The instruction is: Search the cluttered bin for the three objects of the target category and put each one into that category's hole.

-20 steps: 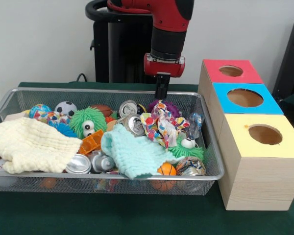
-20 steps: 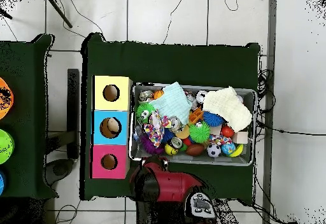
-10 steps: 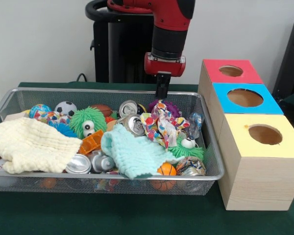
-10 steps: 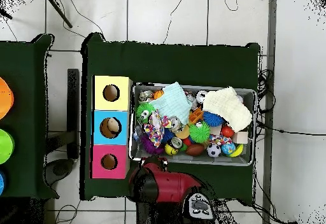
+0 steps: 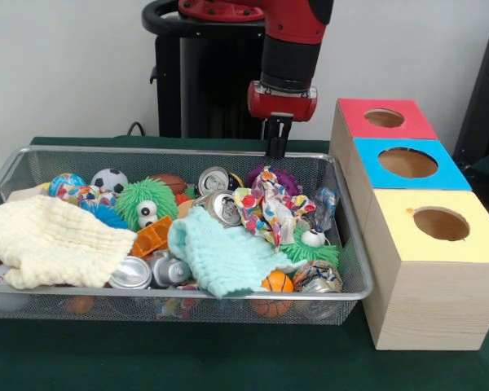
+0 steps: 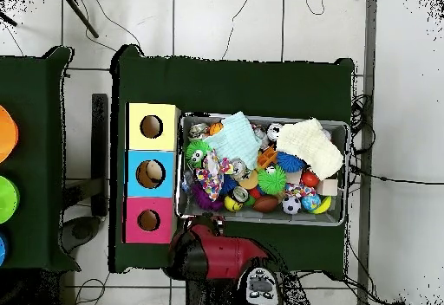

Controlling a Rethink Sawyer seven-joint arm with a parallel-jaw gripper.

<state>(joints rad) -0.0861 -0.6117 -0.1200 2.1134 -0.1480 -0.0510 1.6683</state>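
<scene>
A wire bin [image 5: 65, 151] holds a jumble: silver cans [image 5: 214, 179], a soccer ball [image 5: 108, 180], an orange basketball [image 5: 277, 283], a green fuzzy toy [image 5: 147, 204], a pale yellow cloth [image 5: 53, 240], a mint cloth [image 5: 220, 252] and a patterned cloth [image 5: 265, 204]. My gripper [image 5: 275, 151] hangs shut and empty above the bin's back rim, near its right end. Beside the bin stand three wooden boxes with round holes: red [image 5: 385, 118], blue [image 5: 407, 162], yellow [image 5: 441, 223]. In the overhead view the red arm [image 6: 221, 254] covers the gripper, below the bin [image 6: 340, 219].
The boxes touch one another in a row right of the bin. A black pedestal [image 5: 196, 73] rises behind the bin. In the overhead view, the boxes [image 6: 152, 173] line the bin's left side and coloured discs [image 6: 4, 133] show at the far left edge.
The arm has shifted a little right and slightly up in the front view, toward the red box. The gripper stays shut and nothing in the bin has moved.
</scene>
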